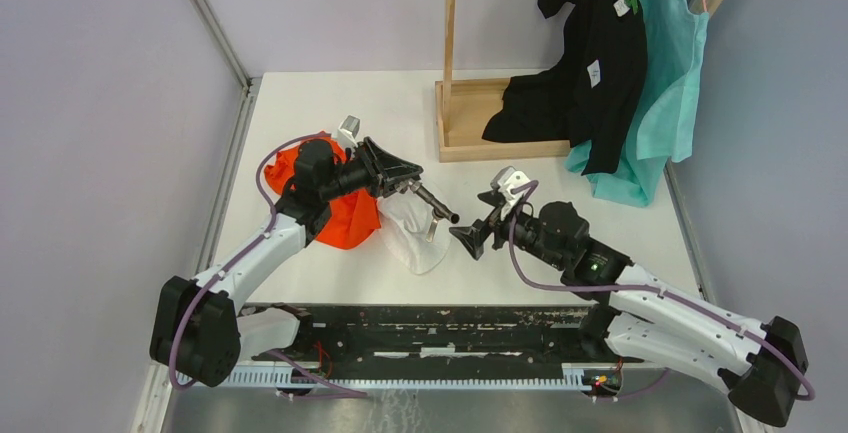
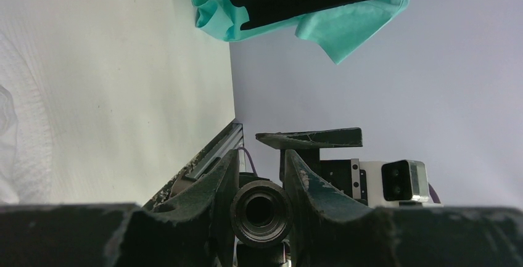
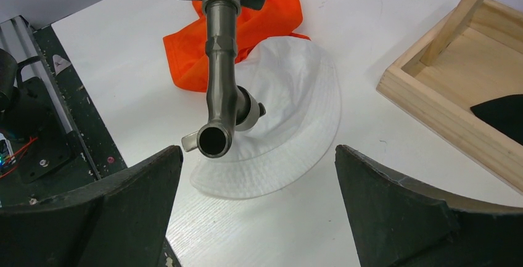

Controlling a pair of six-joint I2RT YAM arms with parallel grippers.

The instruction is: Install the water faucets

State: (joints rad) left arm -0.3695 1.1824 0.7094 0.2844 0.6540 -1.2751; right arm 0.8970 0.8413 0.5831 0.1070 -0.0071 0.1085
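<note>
The left gripper [image 2: 260, 161] pinches a faucet [image 3: 221, 63] above a hat [image 3: 296, 125]. The right gripper [image 1: 481, 219] faces it, spread wide.

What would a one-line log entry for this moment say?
left gripper: shut on faucet, held aloft | right gripper: open, facing faucet's open end, apart | hat: lying under faucet

Faucet [image 3: 221, 63]: upper end cut off by rt wrist view's top edge, grip pt unseen there.

Pale lilac walls [image 1: 100, 103] round white table [image 1: 300, 113] w/ wooden rack [image 1: 450, 33] at back (clothes [image 1: 590, 43] hung).
</note>
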